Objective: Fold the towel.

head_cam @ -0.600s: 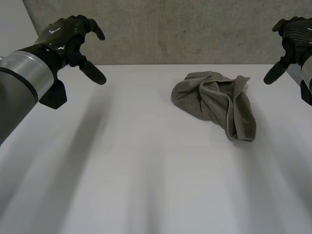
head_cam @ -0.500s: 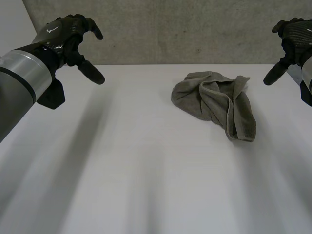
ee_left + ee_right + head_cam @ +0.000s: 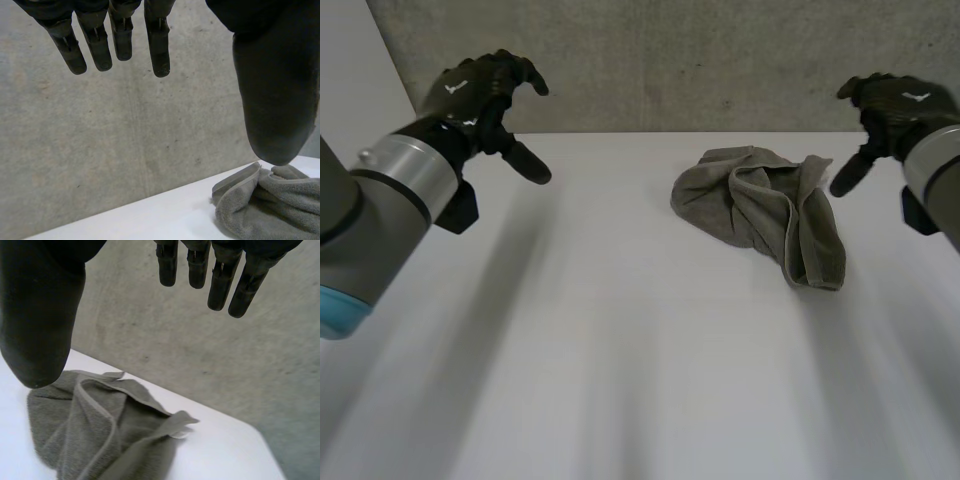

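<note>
Head view: a crumpled grey towel (image 3: 760,210) is seen lying on the white surface (image 3: 620,360), toward its far right part. The left hand (image 3: 480,95) is held above the surface, well apart from the towel, loosely spread and empty. The right hand (image 3: 892,108) is held near the towel's far right edge, likewise spread and empty. Left wrist view: the fingers (image 3: 156,45) and thumb (image 3: 275,85) are parted, with the towel beyond the thumb tip. Right wrist view: the fingers are extended, and the towel lies apart below them.

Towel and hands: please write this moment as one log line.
towel: crumpled, untouched | left hand: open, in air | right hand: open, in air
</note>
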You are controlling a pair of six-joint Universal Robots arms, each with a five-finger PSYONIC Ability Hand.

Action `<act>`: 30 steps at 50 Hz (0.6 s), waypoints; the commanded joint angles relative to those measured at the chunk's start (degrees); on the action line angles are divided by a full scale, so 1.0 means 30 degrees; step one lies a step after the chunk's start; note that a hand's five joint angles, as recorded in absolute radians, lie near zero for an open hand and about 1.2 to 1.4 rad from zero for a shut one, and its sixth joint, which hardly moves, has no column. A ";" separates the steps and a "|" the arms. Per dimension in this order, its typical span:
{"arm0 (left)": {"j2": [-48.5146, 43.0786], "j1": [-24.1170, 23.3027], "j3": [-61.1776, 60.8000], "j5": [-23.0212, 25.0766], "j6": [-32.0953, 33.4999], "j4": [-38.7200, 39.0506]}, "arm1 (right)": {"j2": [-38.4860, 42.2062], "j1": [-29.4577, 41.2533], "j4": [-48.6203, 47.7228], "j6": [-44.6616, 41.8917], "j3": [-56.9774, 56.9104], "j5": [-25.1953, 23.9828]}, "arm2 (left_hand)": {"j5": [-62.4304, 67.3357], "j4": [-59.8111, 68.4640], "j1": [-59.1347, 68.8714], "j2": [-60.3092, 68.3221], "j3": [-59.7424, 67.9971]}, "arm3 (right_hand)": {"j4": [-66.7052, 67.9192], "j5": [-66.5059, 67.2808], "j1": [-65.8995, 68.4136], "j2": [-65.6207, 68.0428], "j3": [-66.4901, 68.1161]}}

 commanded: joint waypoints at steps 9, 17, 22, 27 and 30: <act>-0.2526 0.0001 -0.1679 0.2284 0.0003 0.4421 | 1.2640 0.0164 -0.0124 0.2253 -1.0907 -0.0586 | -0.0787 -0.1368 -0.1488 -0.1209 -0.1354 | -0.1615 -0.1062 -0.1032 -0.1254 -0.1360; -0.2819 0.0001 -0.1796 0.2284 0.0003 0.4744 | 1.5579 0.0164 0.1310 0.4266 -1.4259 -0.0759 | -0.0787 -0.1368 -0.1488 -0.1209 -0.1354 | -0.1615 -0.1062 -0.1032 -0.1254 -0.1360; -0.2995 0.0030 -0.1825 0.2313 0.0003 0.4745 | 1.6137 0.0135 0.1548 0.5971 -1.4407 -0.1957 | -0.0787 -0.1368 -0.1488 -0.1209 -0.1354 | 0.1746 0.2299 0.2329 0.2108 0.2001; -0.3084 0.0001 -0.1825 0.2284 0.0003 0.4745 | 1.6082 0.0135 0.1751 0.6266 -1.4378 -0.3306 | -0.0787 -0.1368 -0.1488 -0.1209 -0.1354 | 1.6635 1.7188 1.7218 1.6997 1.6890; -0.3055 0.0001 -0.1825 0.2284 0.0003 0.4745 | 1.5353 0.0164 0.2277 0.6500 -1.4378 -0.4096 | -0.0787 -0.1368 -0.1488 -0.1209 -0.1354 | 2.1718 2.2271 2.2300 2.2079 2.1972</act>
